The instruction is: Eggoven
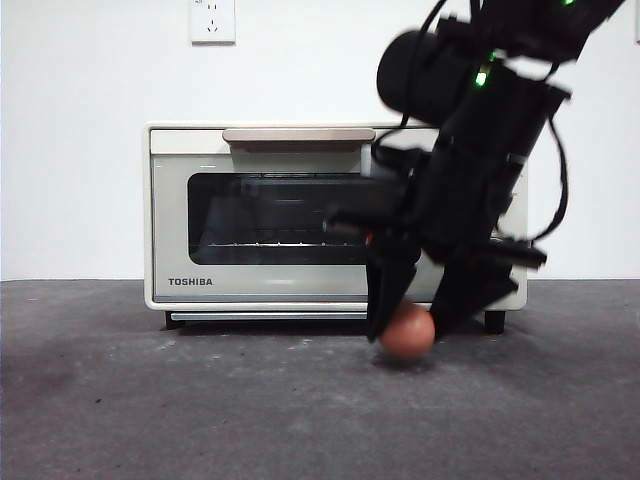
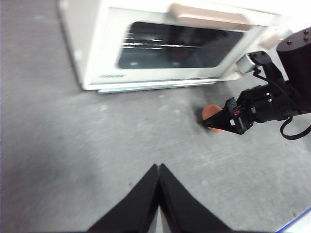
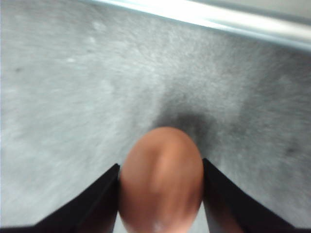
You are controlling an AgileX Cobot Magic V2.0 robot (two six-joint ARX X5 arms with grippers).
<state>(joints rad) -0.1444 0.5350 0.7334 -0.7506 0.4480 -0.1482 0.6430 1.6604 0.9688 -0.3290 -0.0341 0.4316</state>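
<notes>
A reddish-brown egg [image 1: 407, 333] is held just above the dark grey table in front of the cream TOSHIBA toaster oven [image 1: 260, 215], whose door is shut. My right gripper [image 1: 412, 312] reaches down from the upper right, its two jaws pressed against either side of the egg [image 3: 161, 180]. The left wrist view shows the egg [image 2: 212, 113] by the right gripper's tips, and the oven [image 2: 165, 43] behind. My left gripper [image 2: 159, 170] is shut and empty, held above the table well away from the egg.
A wall socket [image 1: 212, 20] is on the white wall behind the oven. The oven's beige handle [image 1: 298, 135] runs along the top of its door. The right arm hides the oven's knobs in the front view.
</notes>
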